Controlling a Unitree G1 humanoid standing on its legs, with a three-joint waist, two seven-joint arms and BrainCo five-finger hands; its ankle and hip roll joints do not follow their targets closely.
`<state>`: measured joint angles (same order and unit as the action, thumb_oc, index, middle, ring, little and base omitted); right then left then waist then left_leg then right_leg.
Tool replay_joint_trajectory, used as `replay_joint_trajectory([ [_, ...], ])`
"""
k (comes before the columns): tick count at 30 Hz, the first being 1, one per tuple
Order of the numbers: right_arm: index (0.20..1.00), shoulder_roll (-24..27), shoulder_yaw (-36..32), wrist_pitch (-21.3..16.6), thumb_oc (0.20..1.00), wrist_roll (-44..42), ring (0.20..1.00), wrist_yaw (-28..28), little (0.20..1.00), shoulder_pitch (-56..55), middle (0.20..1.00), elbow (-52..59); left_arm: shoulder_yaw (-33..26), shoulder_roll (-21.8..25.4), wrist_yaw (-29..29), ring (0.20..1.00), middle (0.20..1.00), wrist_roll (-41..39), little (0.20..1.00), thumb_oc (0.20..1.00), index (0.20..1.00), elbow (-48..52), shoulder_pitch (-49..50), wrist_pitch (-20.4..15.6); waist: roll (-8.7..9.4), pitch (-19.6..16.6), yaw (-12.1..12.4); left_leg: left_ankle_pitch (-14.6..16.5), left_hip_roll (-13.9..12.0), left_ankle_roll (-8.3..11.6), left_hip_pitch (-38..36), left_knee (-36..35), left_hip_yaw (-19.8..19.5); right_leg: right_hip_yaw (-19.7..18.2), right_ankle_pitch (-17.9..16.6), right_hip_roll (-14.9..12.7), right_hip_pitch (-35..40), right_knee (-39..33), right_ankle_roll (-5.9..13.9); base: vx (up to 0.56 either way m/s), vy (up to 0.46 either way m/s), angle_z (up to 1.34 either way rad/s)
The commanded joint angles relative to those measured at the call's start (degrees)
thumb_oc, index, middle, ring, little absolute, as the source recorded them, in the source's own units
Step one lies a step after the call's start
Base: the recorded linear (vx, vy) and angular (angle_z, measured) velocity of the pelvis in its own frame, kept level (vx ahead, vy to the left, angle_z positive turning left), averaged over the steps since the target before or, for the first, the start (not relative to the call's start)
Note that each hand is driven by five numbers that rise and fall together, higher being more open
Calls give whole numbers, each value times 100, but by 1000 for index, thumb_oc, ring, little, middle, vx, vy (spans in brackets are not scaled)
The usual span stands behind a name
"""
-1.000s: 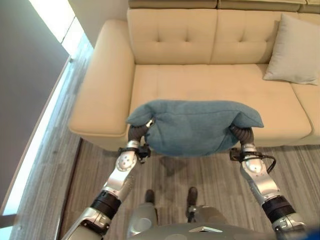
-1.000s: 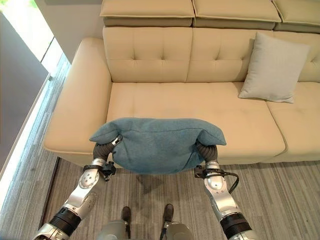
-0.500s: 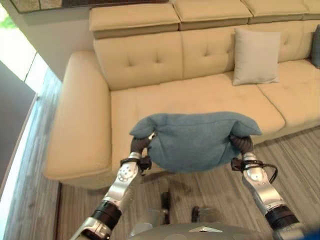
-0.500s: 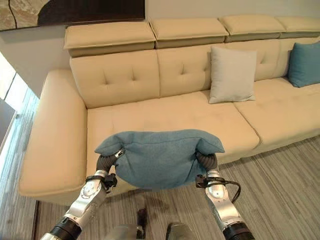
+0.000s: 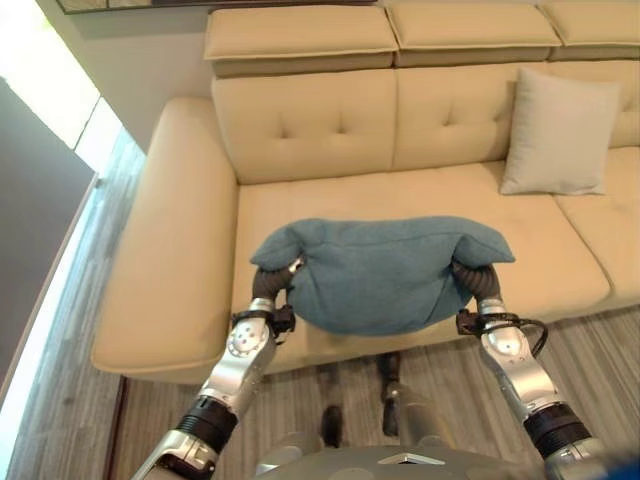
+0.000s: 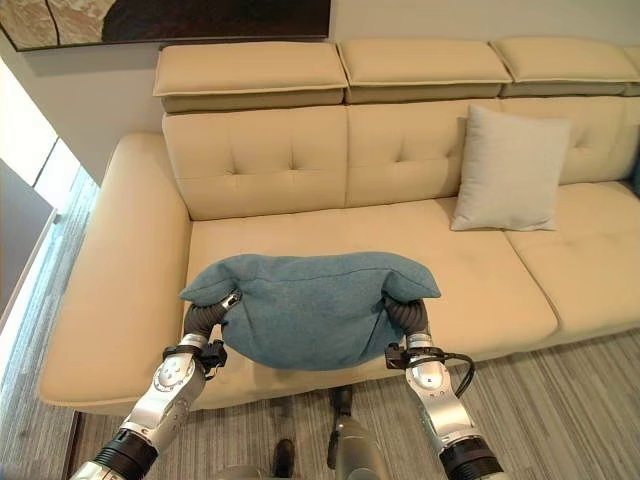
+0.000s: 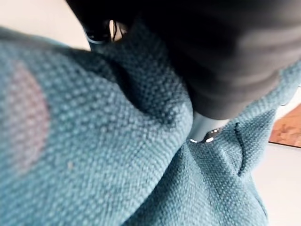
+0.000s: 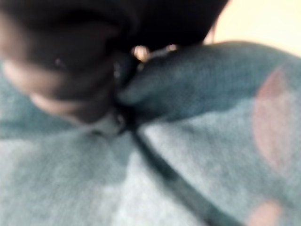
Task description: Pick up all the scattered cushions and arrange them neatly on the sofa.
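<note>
Cushions counted: three. One blue cushion was held in the air between both hands, above the near edge of the left seat of the cream sofa; one pale grey cushion was propped against the backrest, to the right; another blue cushion was at the far right. Left hand and right hand were pressed into the blue cushion's ends; the fingers were partly closed on the fabric. Striped grey floor was noted nearest; a dark framed picture on the far wall.
</note>
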<state>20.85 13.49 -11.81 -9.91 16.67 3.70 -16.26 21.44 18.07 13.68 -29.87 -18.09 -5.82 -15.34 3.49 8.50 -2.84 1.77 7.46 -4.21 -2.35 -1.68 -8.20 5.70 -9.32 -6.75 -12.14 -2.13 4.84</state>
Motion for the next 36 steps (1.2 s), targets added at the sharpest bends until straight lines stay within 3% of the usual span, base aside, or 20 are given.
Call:
replay_joint_trajectory([
  [1, 200, -123, 27, -517, 200, 95, 200, -51, 200, 627, 200, 565, 355, -294, -395, 200, 200, 162, 200, 200, 200, 650, -571, -460, 69, -300, 52, 966, -265, 274, -83, 364, 239, 51, 786, 161, 316, 406, 234, 214, -183, 48],
  [3, 200, -69, -51, -529, 200, 59, 200, -58, 200, 521, 200, 614, 408, -318, -409, 200, 200, 169, 200, 200, 200, 615, -615, -447, 94, -349, -3, 1070, -348, 432, 16, 731, 278, 172, 898, 182, 561, 338, 135, 198, -214, 37],
  [5, 200, 12, -69, -539, 200, 3, 200, -40, 200, 492, 200, 644, 459, -376, -399, 200, 200, 141, 200, 200, 200, 588, -675, -439, 170, -297, -44, 1042, -477, 647, 417, 1654, 531, 282, 976, 131, 792, 266, 24, 66, -139, 59],
  [6, 200, 46, -50, -554, 200, -28, 200, -32, 200, 517, 200, 651, 456, -395, -398, 200, 200, 115, 200, 200, 200, 590, -686, -440, 172, -260, -40, 986, -537, 704, 657, 2111, 576, 294, 993, 162, 883, 214, -27, 14, -58, 56],
  [8, 200, 108, -44, -550, 200, -68, 200, -43, 200, 545, 200, 653, 445, -405, -428, 200, 200, 84, 200, 200, 200, 605, -696, -417, 180, -231, -17, 1013, -682, 686, 853, 2166, 710, 299, 1071, 199, 1020, 105, -75, 25, -25, 31],
  [10, 200, 127, -65, -553, 200, -70, 200, -32, 200, 529, 200, 651, 455, -408, -438, 200, 200, 102, 200, 200, 200, 606, -704, -382, 203, -251, 26, 943, -796, 643, 969, 1715, 765, 276, 1099, 200, 1097, 28, -49, 81, 7, 16],
  [13, 200, 142, -102, -536, 200, -81, 200, 44, 200, 569, 200, 621, 519, -408, -369, 200, 200, 153, 200, 200, 200, 604, -823, -377, 179, -196, 94, 454, -885, 722, 1257, 1027, 599, 260, 1199, 241, 1185, 4, -28, 77, 42, 5],
  [17, 200, 139, -160, -522, 200, -39, 200, 16, 200, 480, 200, 634, 564, -414, -416, 200, 200, 171, 200, 200, 200, 623, -727, -351, 17, -338, 56, 214, -957, 695, 919, 410, 585, 192, 1290, 258, 1236, 47, -8, 128, 115, -34],
  [27, 200, -12, -111, -481, 200, 107, 200, -86, 200, 606, 200, 802, 331, -83, -473, 200, 200, 290, 200, 200, 200, 950, -532, -372, 16, -266, 149, 496, -822, 488, 683, 454, 1116, -156, 1256, -49, 1008, 360, 183, 75, 113, -37],
  [36, 200, 77, 83, -533, 200, 243, 200, 70, 200, 1342, 200, 892, 223, 12, -85, 200, 200, 638, 200, 200, 200, 1153, -1133, -529, -20, -219, 199, 496, -791, 480, 868, 391, 1155, -95, 1164, -122, 814, 255, 211, 27, 4, -5],
])
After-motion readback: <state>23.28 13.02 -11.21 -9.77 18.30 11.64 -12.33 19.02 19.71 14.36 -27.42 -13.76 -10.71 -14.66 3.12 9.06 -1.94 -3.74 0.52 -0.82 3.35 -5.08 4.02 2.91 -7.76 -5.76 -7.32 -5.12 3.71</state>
